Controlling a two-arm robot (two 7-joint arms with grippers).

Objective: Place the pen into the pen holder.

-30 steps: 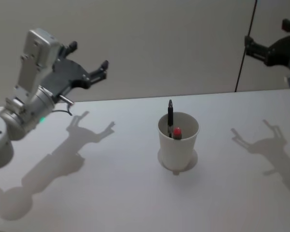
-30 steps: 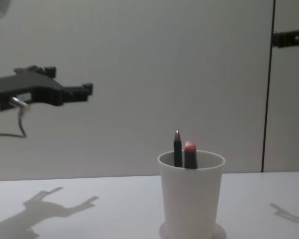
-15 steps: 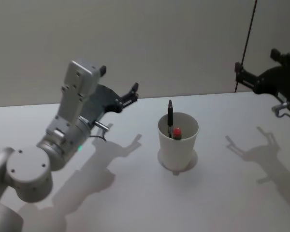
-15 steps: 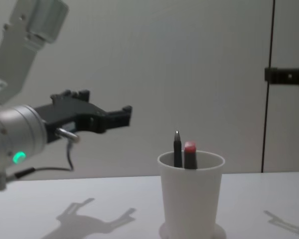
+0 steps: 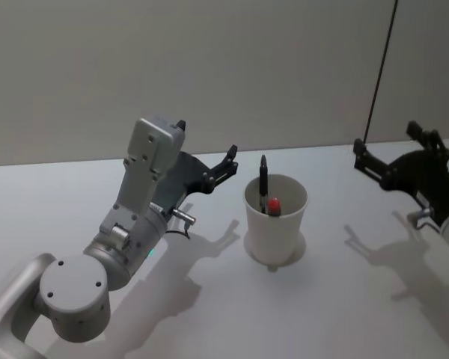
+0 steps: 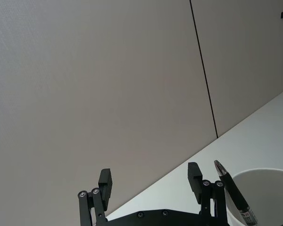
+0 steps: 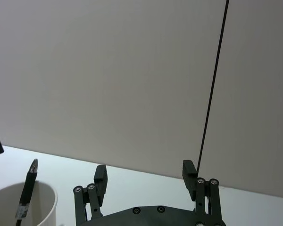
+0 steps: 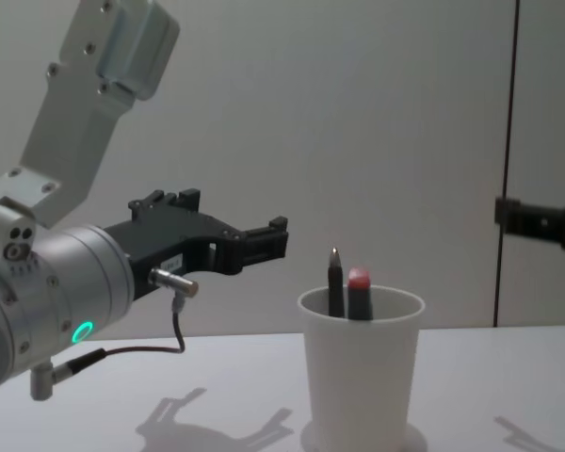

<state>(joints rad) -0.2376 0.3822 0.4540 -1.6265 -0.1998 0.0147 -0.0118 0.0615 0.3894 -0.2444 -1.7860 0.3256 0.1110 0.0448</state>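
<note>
- The cup (image 5: 275, 218) stands upright on the white table (image 5: 209, 314), near the middle of the head view, on a thin round base.
- Two things stand in the cup: a dark pen (image 5: 263, 179), tip up and leaning on the rim at the robot's left side, and just beside it a stubbier one with a red top (image 5: 274, 203).
- From the chest, the pen (image 8: 335, 282) and the red top (image 8: 359, 281) both rise a little above the cup's rim (image 8: 362, 303).
- The left gripper (image 5: 206, 153) hangs above the table to the left of the cup, fingers pointing toward the back wall; the near fingertip (image 5: 230, 153) is close to the pen's tip but apart from it.
- Its fingers (image 6: 105, 181) are spread wide with nothing between them; its wrist camera also catches the pen (image 6: 230, 190) and the cup (image 6: 259, 193) just past one finger.
- The right gripper (image 5: 393, 149) is held off the table to the right of the cup, well apart from it, fingers toward the back wall.
- Its fingers (image 7: 100, 175) are likewise wide apart and hold nothing; the cup (image 7: 23, 205) with the pen (image 7: 27, 188) shows at the edge of its wrist view.
- Both arms cast shadows on the table.
</note>
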